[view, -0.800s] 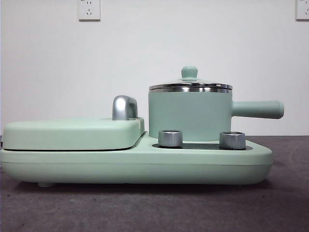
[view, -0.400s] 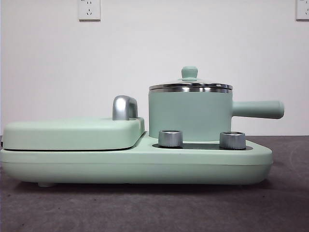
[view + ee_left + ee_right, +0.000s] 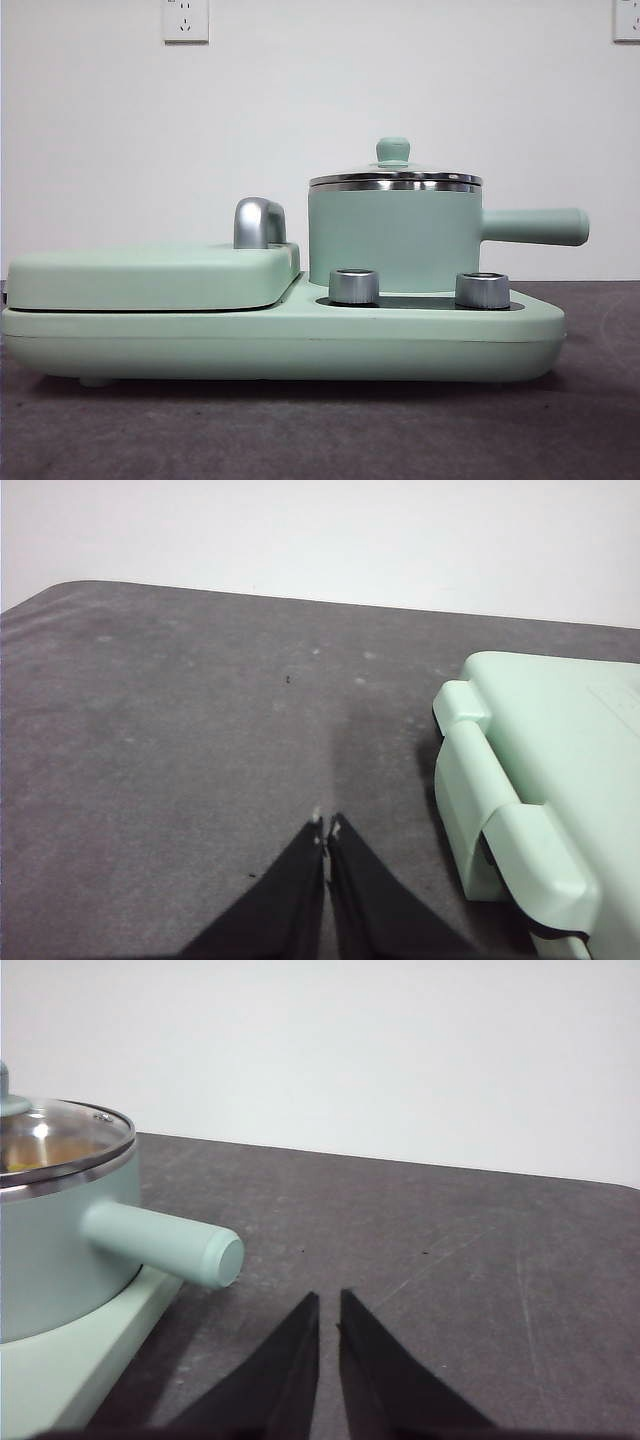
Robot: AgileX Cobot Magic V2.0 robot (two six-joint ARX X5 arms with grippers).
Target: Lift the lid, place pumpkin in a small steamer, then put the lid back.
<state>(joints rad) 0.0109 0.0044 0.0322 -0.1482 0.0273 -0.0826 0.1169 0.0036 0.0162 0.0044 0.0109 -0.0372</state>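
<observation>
Both end effectors closed and empty, left end effector [image 3: 326, 830], right end effector [image 3: 328, 1300], lid [image 3: 395, 176] on small steamer [image 3: 390, 240]

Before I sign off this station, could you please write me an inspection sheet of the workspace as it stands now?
Surface: dark grey mat, scuffed, with a few specks.
Job's things: lid sits shut on the pot, which stands on the green cooker base; pot handle sticks out sideways. Something yellowish shows dimly through the glass in the right wrist view; pumpkin not clearly seen.
Clutter: flat green cover with steel grip; two silver knobs.
Grippers: left tool shut, empty, over bare mat beside the cooker; right tool nearly shut, empty, near the pot handle.
Cables: nothing seen.
Surroundings: white wall, two sockets.
</observation>
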